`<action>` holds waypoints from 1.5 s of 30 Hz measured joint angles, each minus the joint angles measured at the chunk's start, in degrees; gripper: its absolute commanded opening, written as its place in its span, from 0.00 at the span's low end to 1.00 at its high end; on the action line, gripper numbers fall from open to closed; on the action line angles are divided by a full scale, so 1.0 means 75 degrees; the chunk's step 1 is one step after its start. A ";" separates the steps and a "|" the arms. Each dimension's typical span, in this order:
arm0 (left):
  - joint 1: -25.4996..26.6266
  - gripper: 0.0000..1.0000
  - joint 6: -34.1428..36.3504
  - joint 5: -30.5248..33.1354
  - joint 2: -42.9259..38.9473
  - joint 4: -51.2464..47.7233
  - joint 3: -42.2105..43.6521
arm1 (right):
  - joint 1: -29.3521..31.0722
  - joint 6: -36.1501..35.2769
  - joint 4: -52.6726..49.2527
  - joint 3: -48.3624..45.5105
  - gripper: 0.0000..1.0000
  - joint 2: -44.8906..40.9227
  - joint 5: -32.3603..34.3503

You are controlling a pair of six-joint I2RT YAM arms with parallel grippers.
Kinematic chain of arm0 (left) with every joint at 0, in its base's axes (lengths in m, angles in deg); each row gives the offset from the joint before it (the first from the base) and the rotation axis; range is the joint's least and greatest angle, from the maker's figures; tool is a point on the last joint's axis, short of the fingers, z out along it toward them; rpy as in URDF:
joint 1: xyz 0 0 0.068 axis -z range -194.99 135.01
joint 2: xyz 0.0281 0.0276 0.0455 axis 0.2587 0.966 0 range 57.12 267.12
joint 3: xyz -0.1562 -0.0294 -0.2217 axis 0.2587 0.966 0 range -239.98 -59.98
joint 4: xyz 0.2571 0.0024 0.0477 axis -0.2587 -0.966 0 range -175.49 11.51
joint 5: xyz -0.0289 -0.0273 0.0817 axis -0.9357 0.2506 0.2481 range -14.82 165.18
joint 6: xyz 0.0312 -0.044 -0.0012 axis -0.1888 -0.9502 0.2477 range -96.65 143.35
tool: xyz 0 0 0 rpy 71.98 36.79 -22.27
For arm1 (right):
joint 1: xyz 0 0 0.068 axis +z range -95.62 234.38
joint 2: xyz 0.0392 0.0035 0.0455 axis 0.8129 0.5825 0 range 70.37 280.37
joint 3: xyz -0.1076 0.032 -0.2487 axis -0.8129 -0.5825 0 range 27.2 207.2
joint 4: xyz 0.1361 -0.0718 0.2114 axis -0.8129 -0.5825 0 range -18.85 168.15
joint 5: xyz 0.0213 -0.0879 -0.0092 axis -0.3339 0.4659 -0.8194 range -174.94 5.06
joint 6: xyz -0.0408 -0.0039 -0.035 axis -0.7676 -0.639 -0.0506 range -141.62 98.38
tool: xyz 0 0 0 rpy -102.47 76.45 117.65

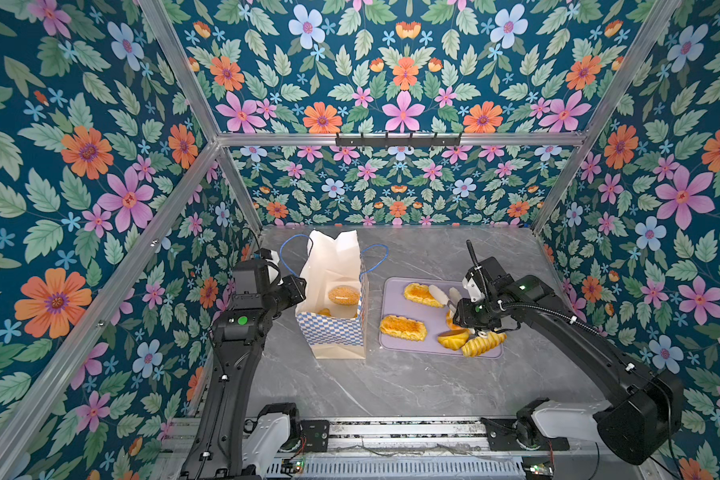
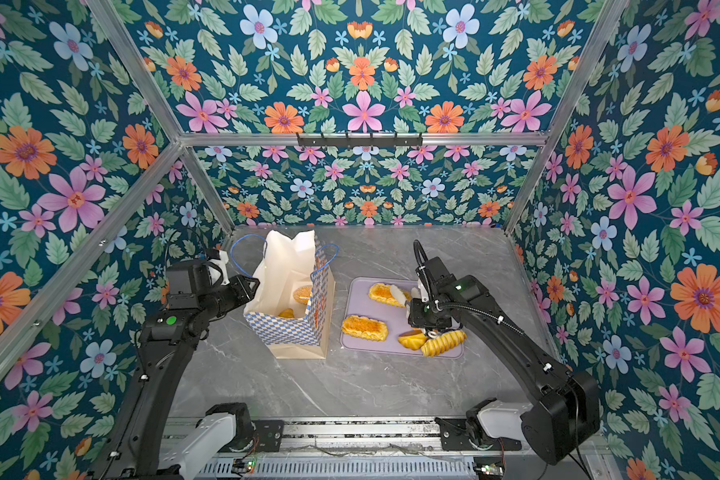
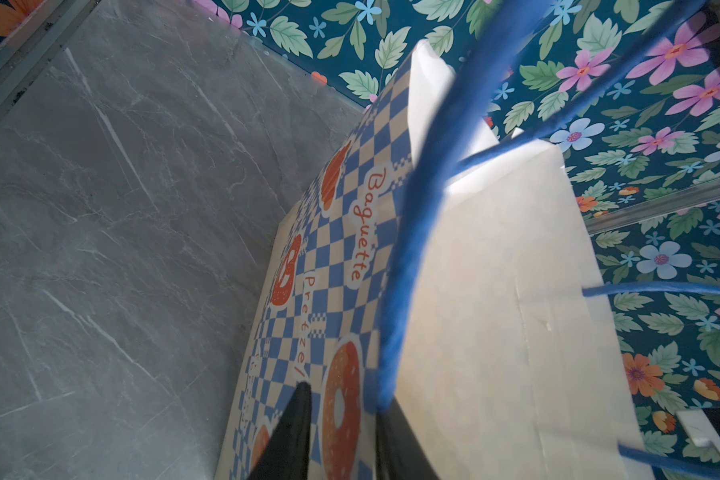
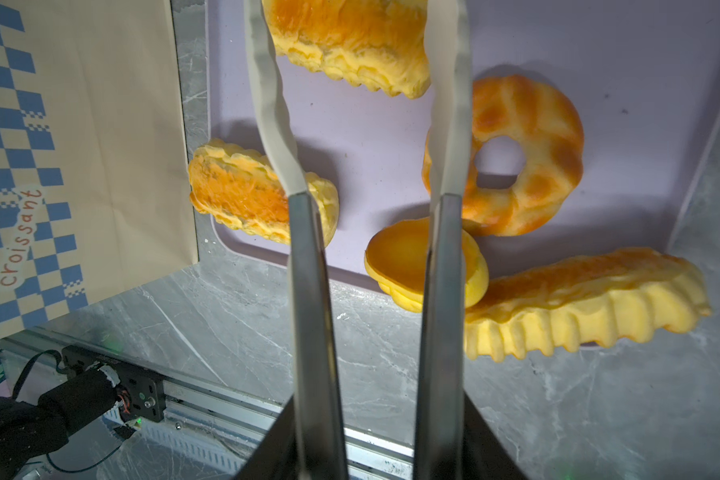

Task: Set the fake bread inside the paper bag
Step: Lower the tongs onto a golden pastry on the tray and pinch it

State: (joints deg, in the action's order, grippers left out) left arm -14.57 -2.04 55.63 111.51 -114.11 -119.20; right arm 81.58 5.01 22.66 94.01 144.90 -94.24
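Note:
The paper bag (image 1: 333,332) stands open left of centre, with a sesame bun (image 1: 343,295) and another golden piece (image 1: 324,311) inside. My left gripper (image 1: 298,286) is part open at the bag's left wall; in the left wrist view one black finger (image 3: 292,436) lies on the checkered outside and the other sits by the blue cord handle (image 3: 416,208). Several pieces of fake bread lie on the lilac tray (image 1: 395,286): two tarts (image 1: 422,294) (image 1: 403,327), a ring (image 4: 528,153), a small round piece (image 4: 400,257) and a braided loaf (image 1: 483,343). My right gripper (image 1: 462,321) hangs open over the tray, long fingers apart, nothing between them.
The grey marble table (image 1: 391,386) lies inside floral walls on three sides. A metal rail (image 1: 391,432) with both arm bases runs along the front edge. The braided loaf overhangs the tray's front right corner. The bag's right wall stands close to the tray's left edge.

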 measured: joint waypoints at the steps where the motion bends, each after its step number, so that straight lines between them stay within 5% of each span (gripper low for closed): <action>1: 0.0000 0.28 0.0000 0.0000 0.0000 0.0000 0.0003 | -0.0009 0.0000 0.0035 -0.0003 0.46 0.0035 0.0017; 12: 0.0000 0.28 -0.0017 -0.0029 -0.0009 0.0000 0.0038 | -0.0714 0.0032 0.0691 -0.0248 0.46 0.0391 -0.0367; 45: 0.0000 0.28 -0.0017 -0.0023 -0.0012 -0.0003 0.0020 | -0.1084 0.0224 0.1807 -0.0921 0.50 0.1029 -0.1515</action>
State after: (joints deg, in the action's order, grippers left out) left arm -14.57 -2.17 55.46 111.42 -114.13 -119.05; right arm 73.45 6.69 36.21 87.10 152.61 -105.60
